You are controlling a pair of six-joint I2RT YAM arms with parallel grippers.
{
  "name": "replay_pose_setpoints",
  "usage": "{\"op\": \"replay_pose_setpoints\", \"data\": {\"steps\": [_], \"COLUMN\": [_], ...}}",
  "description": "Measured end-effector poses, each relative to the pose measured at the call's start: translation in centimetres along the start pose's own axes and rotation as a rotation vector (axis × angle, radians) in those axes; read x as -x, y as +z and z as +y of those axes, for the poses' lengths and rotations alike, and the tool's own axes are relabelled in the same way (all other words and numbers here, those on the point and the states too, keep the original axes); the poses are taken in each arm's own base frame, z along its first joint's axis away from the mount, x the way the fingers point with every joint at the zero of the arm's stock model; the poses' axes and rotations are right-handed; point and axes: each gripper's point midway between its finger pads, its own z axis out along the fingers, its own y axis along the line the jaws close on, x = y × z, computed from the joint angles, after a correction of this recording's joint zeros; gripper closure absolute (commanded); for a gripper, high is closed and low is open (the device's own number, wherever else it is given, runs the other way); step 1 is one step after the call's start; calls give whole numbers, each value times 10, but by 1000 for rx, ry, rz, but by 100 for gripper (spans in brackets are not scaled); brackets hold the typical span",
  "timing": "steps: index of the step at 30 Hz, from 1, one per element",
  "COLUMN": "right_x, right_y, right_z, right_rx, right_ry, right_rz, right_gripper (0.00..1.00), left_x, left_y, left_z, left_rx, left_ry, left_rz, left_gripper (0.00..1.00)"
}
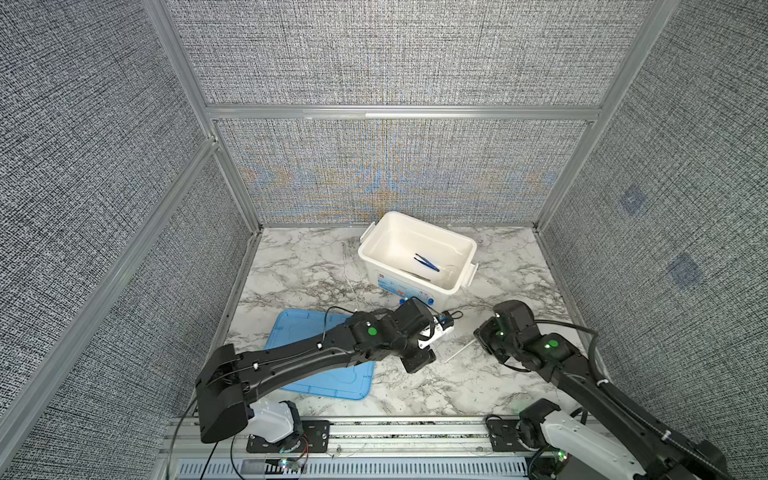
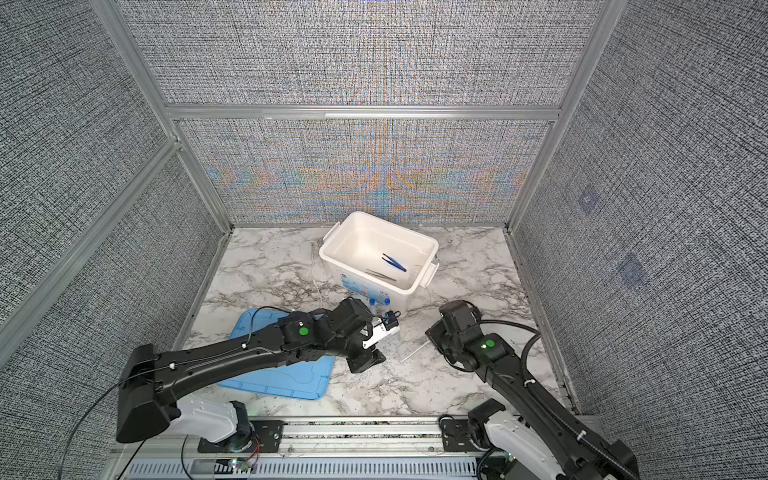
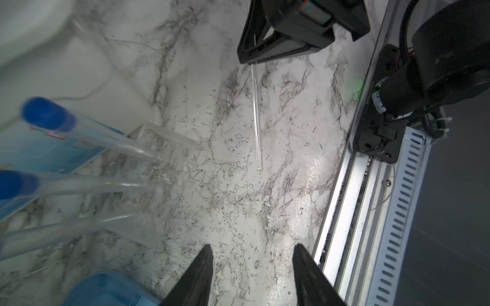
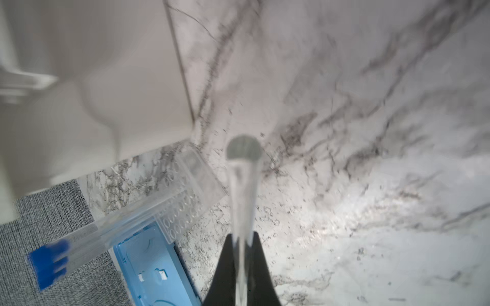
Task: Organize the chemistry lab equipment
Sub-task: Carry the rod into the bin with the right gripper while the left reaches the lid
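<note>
One thin clear rod [image 3: 256, 114], clamped endwise in the right gripper [image 4: 242, 237], could pivot and slip; left gripper [image 3: 253, 247] gapes empty.

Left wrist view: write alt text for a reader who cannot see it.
The left gripper hangs open and empty above the marble table. Beyond it, the right gripper is shut on one end of a thin clear stick. Nearby, blurred, blue-capped tubes sit in a clear rack.
</note>
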Motion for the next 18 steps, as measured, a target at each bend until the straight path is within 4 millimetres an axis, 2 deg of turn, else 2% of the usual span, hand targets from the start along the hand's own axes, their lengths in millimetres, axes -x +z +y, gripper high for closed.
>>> {"op": "replay_pose_setpoints", "data": {"steps": [5,7,11,14,16,18], "right_x": [47,61,79,91,96,99], "right_y": [-41,-57,-76,-84,-80,-70], "right_z": [46,72,133,179,210,233], "right_rx": [81,125,227,288,321,335], "right_ry": [-303,-429,-640,-774,-869,-957], "right_rz": [-187,-239,-306,-340,-343,-331], "right_gripper": [95,95,95,95,95,95], "left_x": [33,36,34,35,27,13], "left_y": [-52,-71,-110,-137,-152,-161], "left_z": [12,26,69,102,125,144], "left_rx": [57,98,227,310,385,455], "left_ry": [-46,-91,-239,-373,-476,-570], "left_rz": [-138,-190,-290,-362,-390,-394], "left_gripper": [39,31,14,1,1,8]}}
